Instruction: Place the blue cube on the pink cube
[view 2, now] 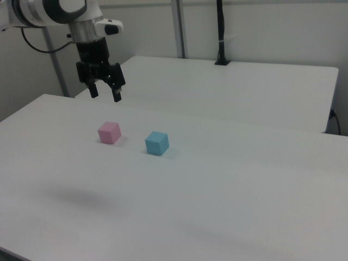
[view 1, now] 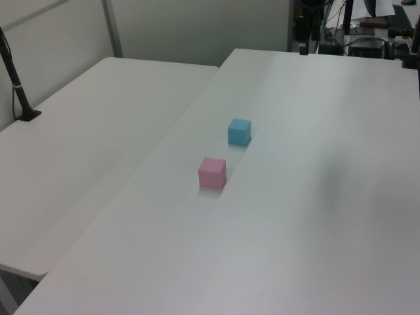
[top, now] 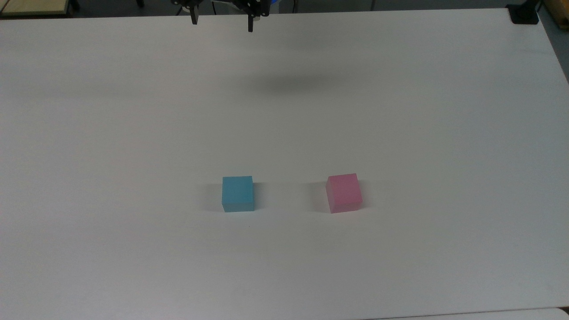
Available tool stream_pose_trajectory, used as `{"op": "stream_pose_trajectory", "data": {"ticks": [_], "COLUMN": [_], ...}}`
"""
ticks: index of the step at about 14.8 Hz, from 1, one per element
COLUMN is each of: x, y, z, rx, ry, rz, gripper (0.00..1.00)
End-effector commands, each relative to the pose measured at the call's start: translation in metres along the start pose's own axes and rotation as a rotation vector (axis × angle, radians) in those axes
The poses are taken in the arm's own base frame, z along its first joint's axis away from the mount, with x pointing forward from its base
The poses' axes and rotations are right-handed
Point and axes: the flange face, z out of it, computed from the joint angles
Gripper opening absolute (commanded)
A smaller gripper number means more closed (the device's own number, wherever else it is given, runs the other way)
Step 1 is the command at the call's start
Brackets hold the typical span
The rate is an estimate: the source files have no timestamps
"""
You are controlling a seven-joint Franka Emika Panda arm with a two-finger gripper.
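Observation:
A light-blue cube (top: 238,193) (view 1: 239,131) (view 2: 156,143) rests on the white table (top: 400,133), with the pink cube (top: 343,193) (view 1: 212,172) (view 2: 109,132) about two cube widths to the top view's right of it. High above the table, at the top view's upper edge, my gripper (top: 221,24) (view 2: 105,93) hangs open with nothing between its fingers. It is well away from both cubes. In the right view it hovers above and in front of the pink cube.
A second white table (view 1: 85,151) adjoins this one on the left view's left. A black pole on a clamp (view 1: 16,85) (view 2: 220,32) stands at its far edge. Cables and equipment (view 1: 354,33) sit beyond the table end.

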Motion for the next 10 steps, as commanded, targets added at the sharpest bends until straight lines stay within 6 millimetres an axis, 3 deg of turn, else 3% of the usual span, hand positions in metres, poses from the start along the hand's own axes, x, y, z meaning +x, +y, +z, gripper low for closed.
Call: {"op": "stream_pose_trajectory", "data": {"ticks": [1, 8, 10], "x": [-0.005, 0.007, 0.020], "y": [-0.004, 0.000, -0.001], "z": [0.005, 0.010, 0.020], "rx": [0.013, 0.036, 0.043], "ry": [-0.023, 0.027, 0.048], "rz": [-0.061, -0.091, -0.093], "gripper": [1.00, 1.00, 1.00]}}
